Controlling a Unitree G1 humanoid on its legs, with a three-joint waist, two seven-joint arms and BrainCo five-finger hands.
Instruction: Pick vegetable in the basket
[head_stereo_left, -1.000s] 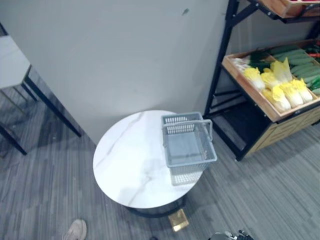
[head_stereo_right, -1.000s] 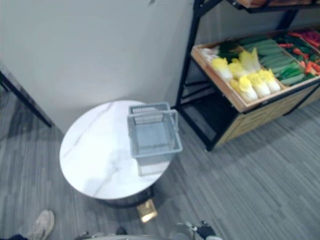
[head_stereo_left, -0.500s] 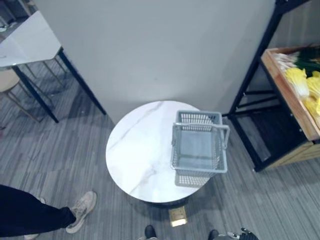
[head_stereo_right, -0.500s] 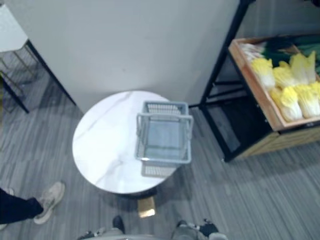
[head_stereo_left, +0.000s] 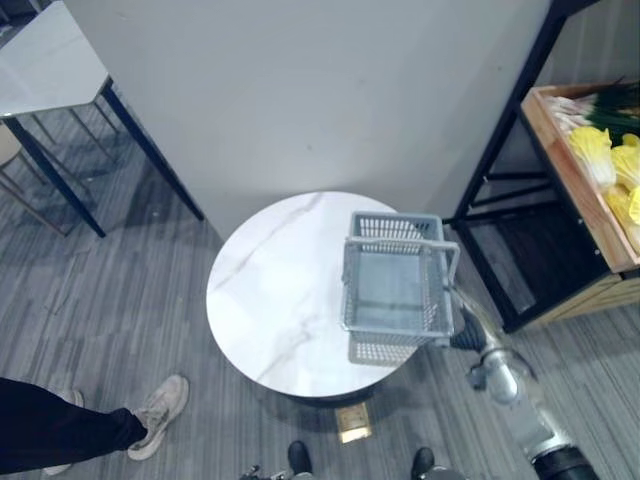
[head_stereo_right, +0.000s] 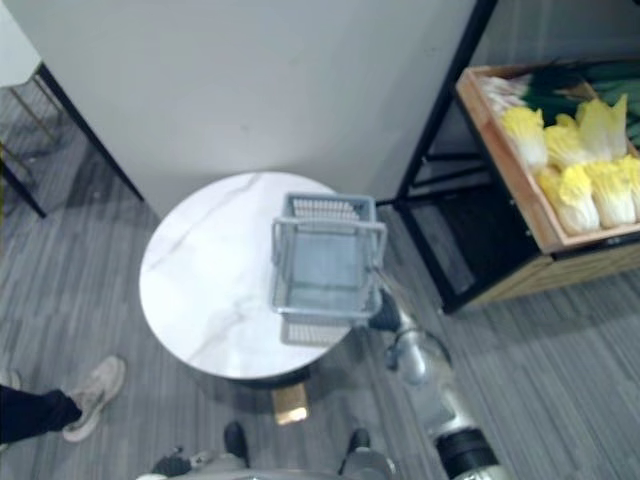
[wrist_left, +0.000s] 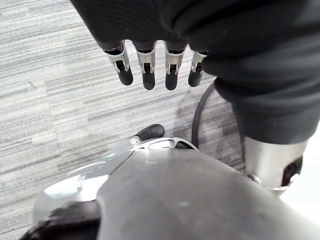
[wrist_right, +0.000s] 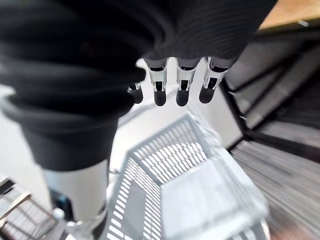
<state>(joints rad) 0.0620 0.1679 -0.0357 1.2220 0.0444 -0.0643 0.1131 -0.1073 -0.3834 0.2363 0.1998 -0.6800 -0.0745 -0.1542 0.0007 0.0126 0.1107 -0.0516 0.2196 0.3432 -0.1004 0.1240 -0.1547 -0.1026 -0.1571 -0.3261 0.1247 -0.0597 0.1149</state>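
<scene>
On the round marble table (head_stereo_left: 262, 300) the empty grey basket (head_stereo_left: 392, 330) sat at the right edge, napa cabbages (head_stereo_right: 565, 185) well apart in the wooden crate (head_stereo_right: 512, 205), and I feared my right hand (wrist_right: 182, 90), fingers straight beside its near corner, might shove it off; left hand (wrist_left: 145, 70) hung slack-fingered.

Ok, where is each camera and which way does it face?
Left eye: on head, looking down at basket on table; right robot hand beside basket.
Right eye: same scene, slightly offset; shares all three.
Left wrist: on left arm, facing floor past left robot hand.
Right wrist: on right arm, looking past its fingers into basket.
</scene>
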